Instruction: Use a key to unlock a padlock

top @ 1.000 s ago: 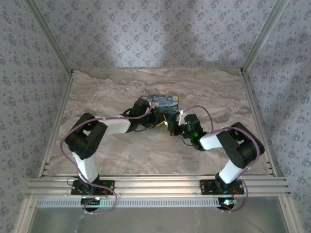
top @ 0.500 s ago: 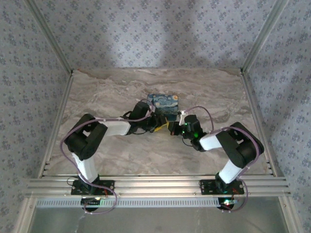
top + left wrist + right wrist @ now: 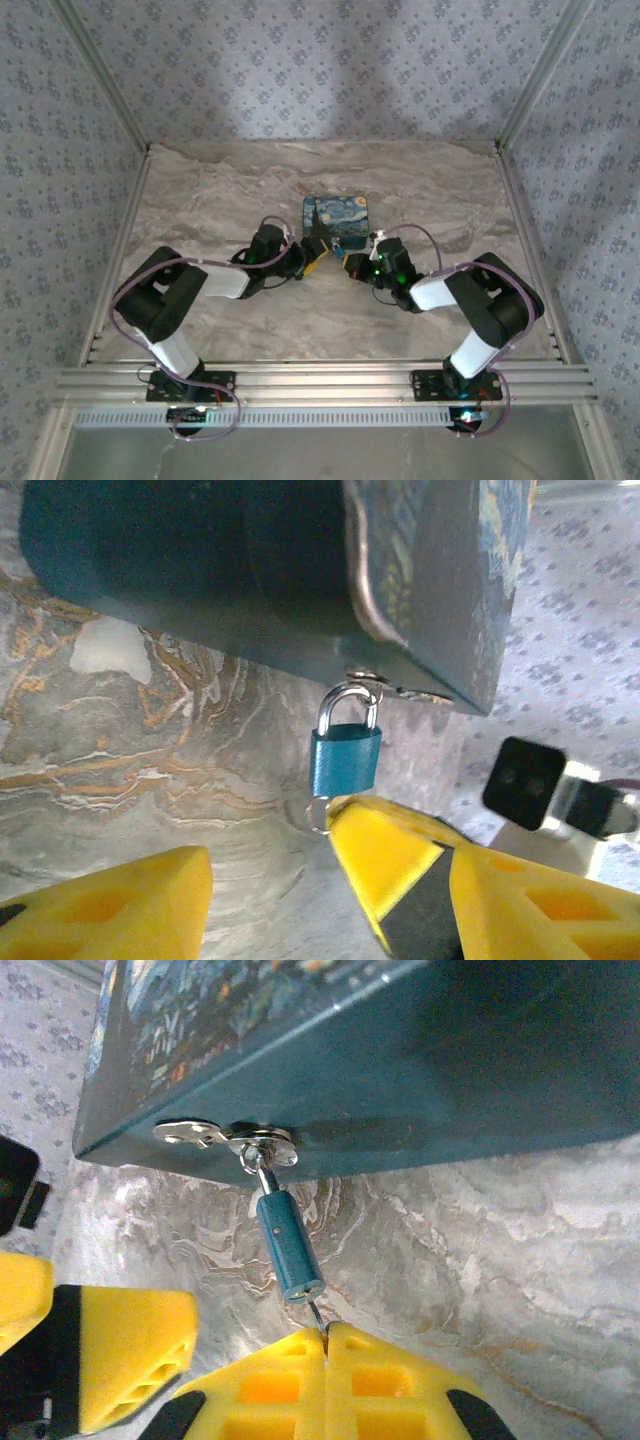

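Right end effector (image 3: 325, 1334) yellow, perhaps foam

Starry-print blue box (image 3: 335, 215) sits on marbled table (image 3: 220, 190); patterned walls (image 3: 300, 60).

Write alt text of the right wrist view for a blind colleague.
A small blue padlock hangs from the hasp on a blue box. Just beneath it, the yellow-fingered right gripper is shut on a thin metal piece, probably the key.

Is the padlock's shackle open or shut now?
Shut: both shackle legs sit inside the padlock body, which hangs from the hasp.
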